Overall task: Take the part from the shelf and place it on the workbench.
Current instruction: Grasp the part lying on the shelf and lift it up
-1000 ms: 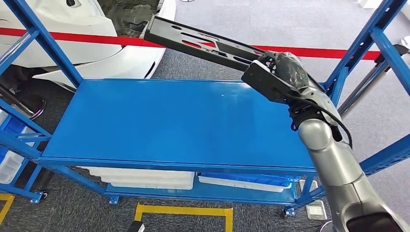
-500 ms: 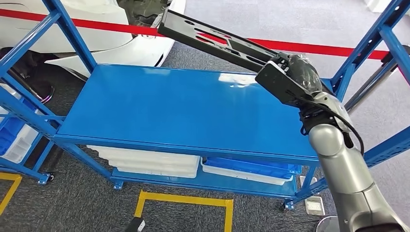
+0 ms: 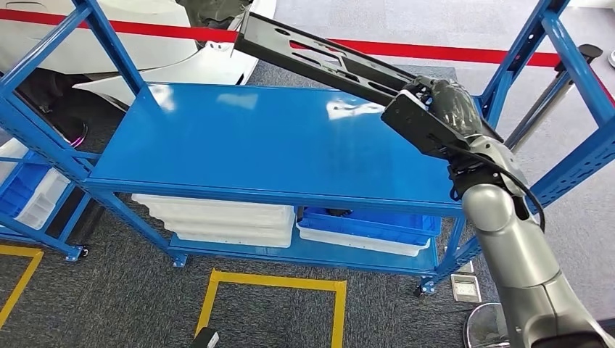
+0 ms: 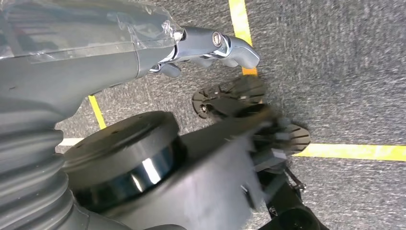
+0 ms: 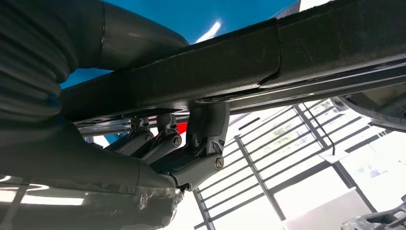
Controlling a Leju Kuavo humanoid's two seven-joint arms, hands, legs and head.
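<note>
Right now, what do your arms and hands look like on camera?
The right arm is smooth silver metal in rounded segments, with a black cable looping beside the dark wrist. The right hand is dark, under crinkled clear plastic wrap. Its fingers are grey with small screws. The left hand has a grey ribbed cover, plastic wrap, and metallic grey fingers.

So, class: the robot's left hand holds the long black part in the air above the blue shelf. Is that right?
Not quite. The right hand, not the left, holds the long black part in the air above the blue shelf, as the head view shows.
</note>
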